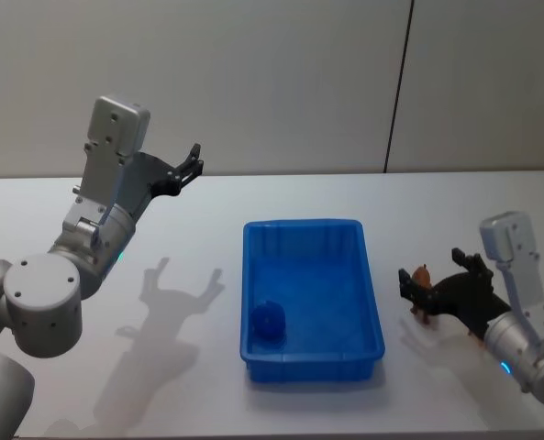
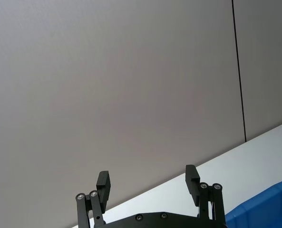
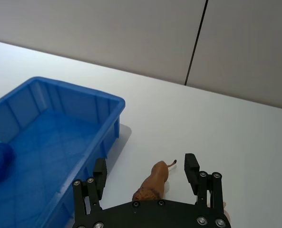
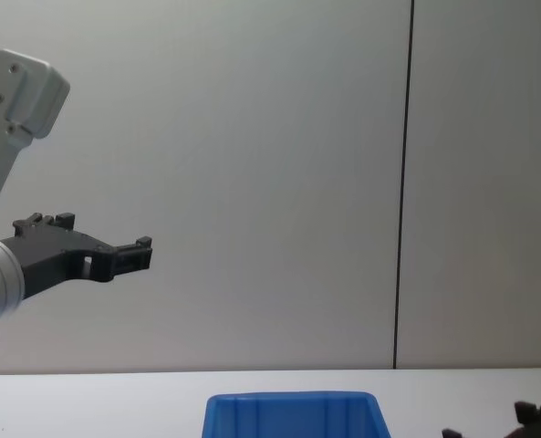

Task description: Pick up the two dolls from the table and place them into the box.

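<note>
Head overhead, chest low, level; both see box [image 1: 301, 224].

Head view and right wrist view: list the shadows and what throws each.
Head view: the raised left gripper throws a clear forked shadow on the table left of the box; right wrist view: the box has a soft shadow beside its wall.

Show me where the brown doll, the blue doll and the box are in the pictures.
brown doll [image 3: 156, 179]: right wrist view, on its back.
blue doll [image 1: 268, 321]: head view, on its body.
box [image 1: 301, 223]: head view, on its far rim.
</note>
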{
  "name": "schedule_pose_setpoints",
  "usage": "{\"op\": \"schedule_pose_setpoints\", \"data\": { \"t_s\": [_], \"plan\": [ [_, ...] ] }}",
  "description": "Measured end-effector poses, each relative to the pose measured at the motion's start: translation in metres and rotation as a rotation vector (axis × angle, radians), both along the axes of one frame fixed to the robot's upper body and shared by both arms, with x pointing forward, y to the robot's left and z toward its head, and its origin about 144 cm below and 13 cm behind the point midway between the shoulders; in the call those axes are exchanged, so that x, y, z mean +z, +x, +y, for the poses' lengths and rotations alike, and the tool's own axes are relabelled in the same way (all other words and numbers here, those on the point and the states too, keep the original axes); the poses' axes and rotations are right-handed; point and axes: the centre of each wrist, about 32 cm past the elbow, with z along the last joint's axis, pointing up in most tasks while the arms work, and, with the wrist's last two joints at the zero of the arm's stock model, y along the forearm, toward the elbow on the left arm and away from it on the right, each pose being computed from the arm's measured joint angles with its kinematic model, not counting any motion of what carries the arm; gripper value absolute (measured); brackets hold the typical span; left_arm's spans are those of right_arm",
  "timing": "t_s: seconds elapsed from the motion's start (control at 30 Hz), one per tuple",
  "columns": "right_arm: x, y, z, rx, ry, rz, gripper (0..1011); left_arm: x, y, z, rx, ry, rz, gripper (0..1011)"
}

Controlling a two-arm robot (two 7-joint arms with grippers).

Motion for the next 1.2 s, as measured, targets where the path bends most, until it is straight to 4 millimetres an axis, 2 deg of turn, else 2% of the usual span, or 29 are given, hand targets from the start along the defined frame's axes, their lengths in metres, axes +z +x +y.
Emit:
{"op": "schedule_pose_setpoints", "data": {
  "t_s": [1.0,1.07,1.2],
  "plan": [
    [-0.019,0.009,0.002,0.012,-0.073,0.111,999,0.0,0.0,0.0,0.005,0.002,-0.001,1001],
    [-0.02,0.01,0.003,0.014,-0.075,0.114,978,0.0,0.0,0.0,0.005,0.002,-0.001,1001],
    [-0.023,0.011,0.003,0.019,-0.081,0.124,862,0.0,0.0,0.0,0.005,0.002,-0.001,1001]
  ]
}}
